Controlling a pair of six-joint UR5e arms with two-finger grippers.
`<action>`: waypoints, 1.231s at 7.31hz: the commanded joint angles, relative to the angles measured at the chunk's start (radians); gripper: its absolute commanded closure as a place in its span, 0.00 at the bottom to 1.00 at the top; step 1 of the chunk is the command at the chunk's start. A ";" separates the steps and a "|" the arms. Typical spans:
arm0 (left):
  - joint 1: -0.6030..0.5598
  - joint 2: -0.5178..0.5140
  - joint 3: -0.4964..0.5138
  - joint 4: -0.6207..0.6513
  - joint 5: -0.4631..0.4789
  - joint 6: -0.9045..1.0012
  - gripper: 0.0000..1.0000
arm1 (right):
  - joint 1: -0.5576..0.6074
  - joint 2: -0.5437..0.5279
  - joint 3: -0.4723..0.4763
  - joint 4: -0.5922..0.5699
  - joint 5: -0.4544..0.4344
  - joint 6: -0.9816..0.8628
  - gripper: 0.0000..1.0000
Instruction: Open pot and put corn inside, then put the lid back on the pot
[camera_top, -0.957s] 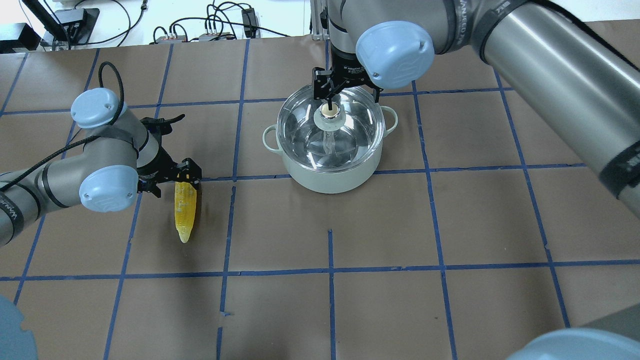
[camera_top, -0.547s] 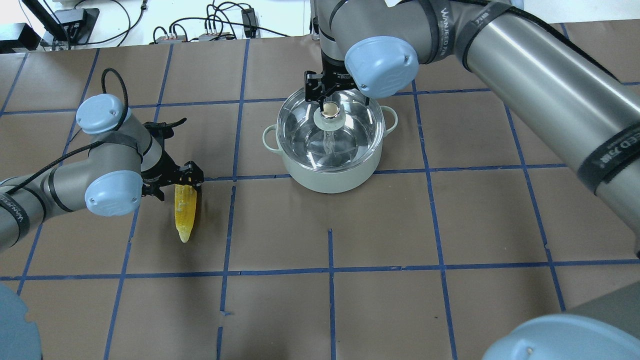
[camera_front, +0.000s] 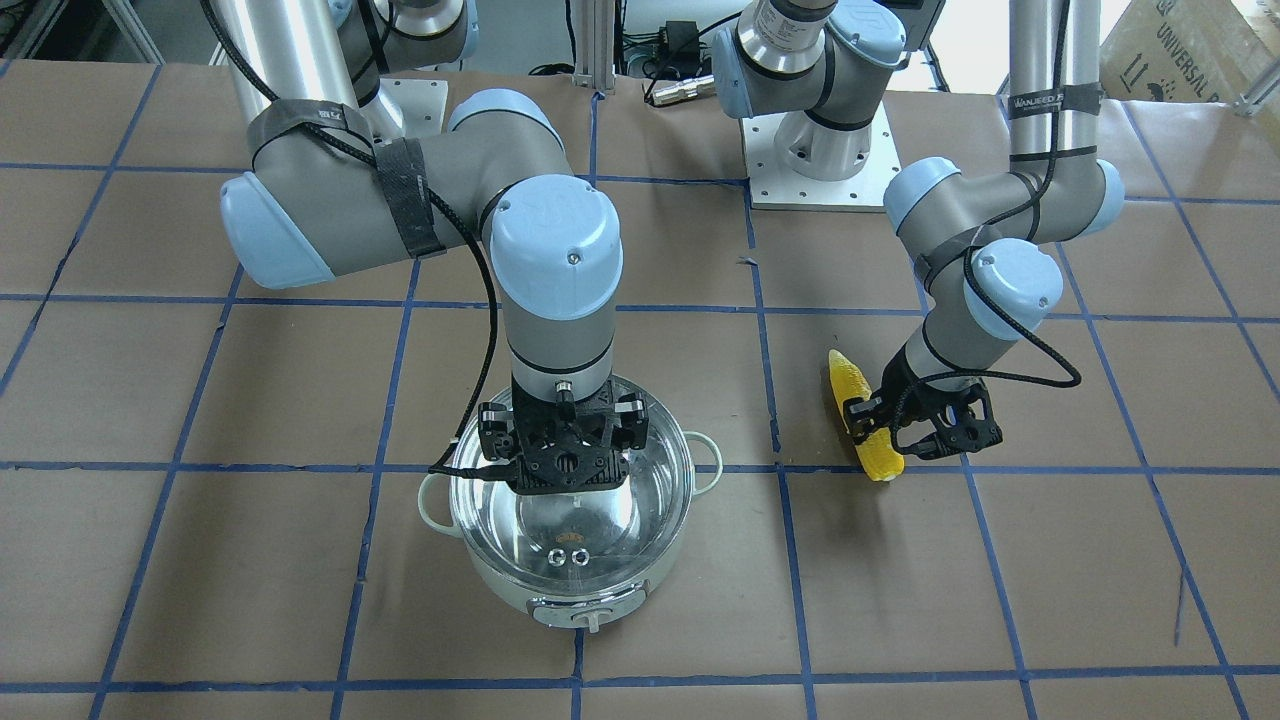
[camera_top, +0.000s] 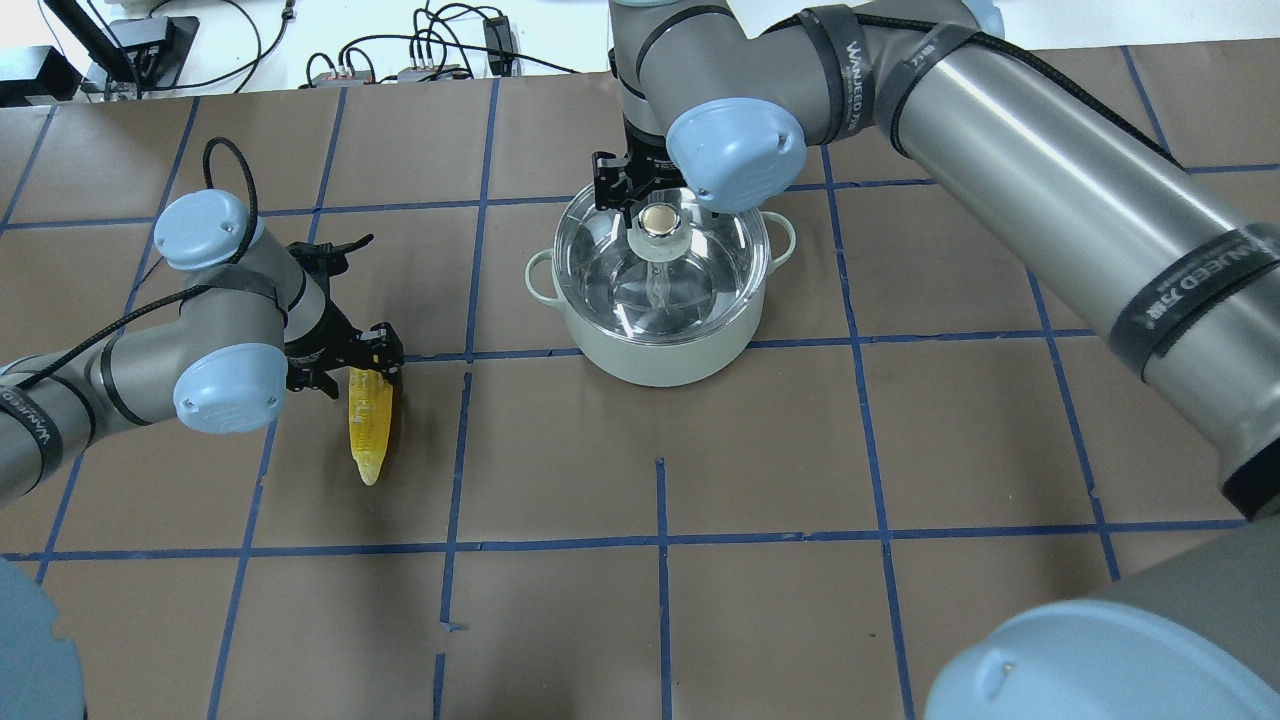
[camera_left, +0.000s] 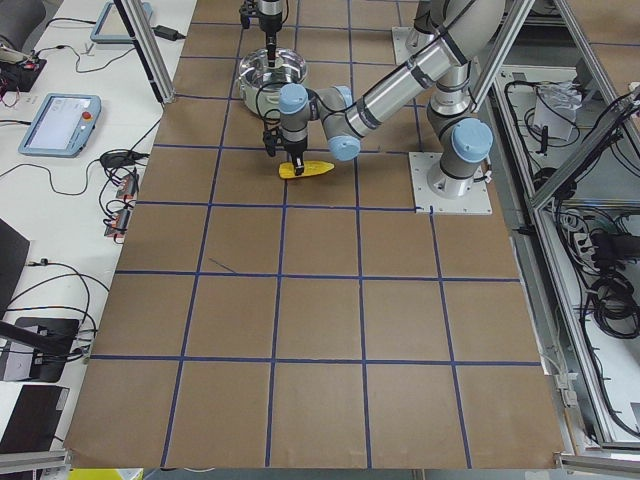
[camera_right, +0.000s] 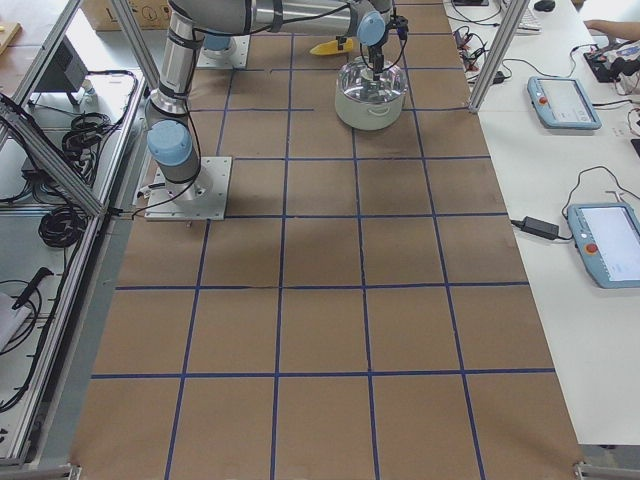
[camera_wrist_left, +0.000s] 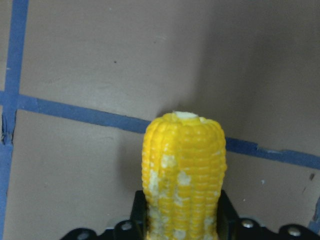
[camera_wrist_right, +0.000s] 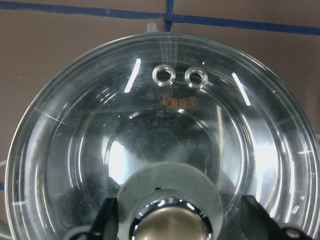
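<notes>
Brown paper (camera_top: 1000, 450) gridded with blue tape (camera_top: 661, 580) under pot (camera_top: 660, 362), cables (camera_top: 440, 50) beyond.

Left arm (camera_top: 130, 350) and right arm (camera_top: 1010, 140) are silver-grey tubes with pale blue round joint caps (camera_top: 735, 155), black cables (camera_top: 206, 160), black bands lettered WANJEED (camera_top: 862, 62)

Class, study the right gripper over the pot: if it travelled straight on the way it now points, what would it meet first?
The lid on the pot. The right gripper points straight down with the knob between its open fingers; whether fingertips reach glass before palm reaches knob is unclear.
</notes>
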 joint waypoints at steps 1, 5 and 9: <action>-0.002 0.067 0.076 -0.153 0.013 -0.015 0.97 | 0.001 -0.001 -0.007 0.014 0.009 -0.001 0.47; -0.054 0.155 0.196 -0.359 0.031 -0.041 0.96 | -0.003 -0.009 -0.013 0.054 0.018 -0.001 0.77; -0.076 0.172 0.285 -0.477 0.028 -0.043 0.97 | -0.095 -0.027 -0.168 0.305 0.032 -0.086 0.81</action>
